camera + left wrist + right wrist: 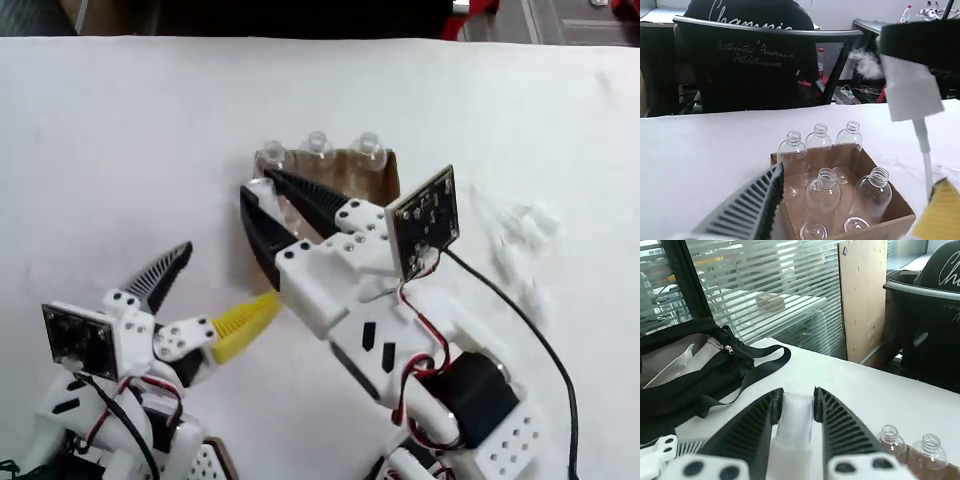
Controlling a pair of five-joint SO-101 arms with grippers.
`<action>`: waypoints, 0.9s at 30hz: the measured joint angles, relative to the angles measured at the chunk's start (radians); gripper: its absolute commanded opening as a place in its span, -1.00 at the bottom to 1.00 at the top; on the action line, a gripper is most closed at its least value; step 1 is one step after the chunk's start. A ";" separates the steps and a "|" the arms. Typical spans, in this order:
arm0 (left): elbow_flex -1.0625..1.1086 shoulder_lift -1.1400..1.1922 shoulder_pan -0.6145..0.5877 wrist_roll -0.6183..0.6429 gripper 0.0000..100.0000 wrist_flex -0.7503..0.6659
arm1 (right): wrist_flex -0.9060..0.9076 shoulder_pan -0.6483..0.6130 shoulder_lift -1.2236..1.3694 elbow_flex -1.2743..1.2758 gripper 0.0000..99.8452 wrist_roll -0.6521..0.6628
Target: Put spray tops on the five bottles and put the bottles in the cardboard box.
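Nearest, the left gripper (230,275) waits with jaws wide just beside the cardboard box (892,212) holding five uncapped bottles (824,189), while over the box the right gripper (797,396) clamps a white spray top (792,420) between its black jaws.

Five clear bottles (822,192) stood upright and uncapped in the open cardboard box (890,226), three along its far wall and two nearer. A white spray top (912,95), thin tube hanging down, sat clamped in the right gripper (797,400) above the box. More loose tops (520,245) lay right of it.
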 measured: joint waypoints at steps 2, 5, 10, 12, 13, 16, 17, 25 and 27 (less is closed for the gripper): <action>0.000 0.000 -0.008 0.002 -0.16 -0.003 | 0.035 0.000 0.000 -0.017 -0.97 0.000; 0.000 0.000 -0.011 0.003 -0.16 -0.003 | 0.068 0.000 0.000 -0.031 -0.97 0.000; 0.021 0.000 -0.014 0.003 -0.16 -0.003 | 0.072 0.000 -0.052 -0.032 -0.97 0.000; 0.035 0.000 -0.014 0.003 -0.16 -0.003 | 0.072 0.000 -0.087 -0.032 -0.97 0.000; 0.037 0.000 -0.014 0.003 -0.16 -0.003 | 0.072 0.000 -0.103 -0.032 -0.97 0.000; 0.037 0.000 -0.014 0.003 -0.16 -0.003 | 0.089 0.000 -0.133 -0.034 -0.97 0.000; 0.037 0.000 -0.015 0.003 -0.16 -0.003 | 0.101 0.000 -0.137 -0.034 -0.97 0.000; 0.037 0.000 -0.017 0.003 -0.16 -0.003 | 0.127 -0.002 -0.137 -0.034 -0.97 0.084; 0.037 0.000 -0.017 0.003 -0.16 -0.003 | 0.127 -0.002 -0.147 -0.034 -0.97 0.120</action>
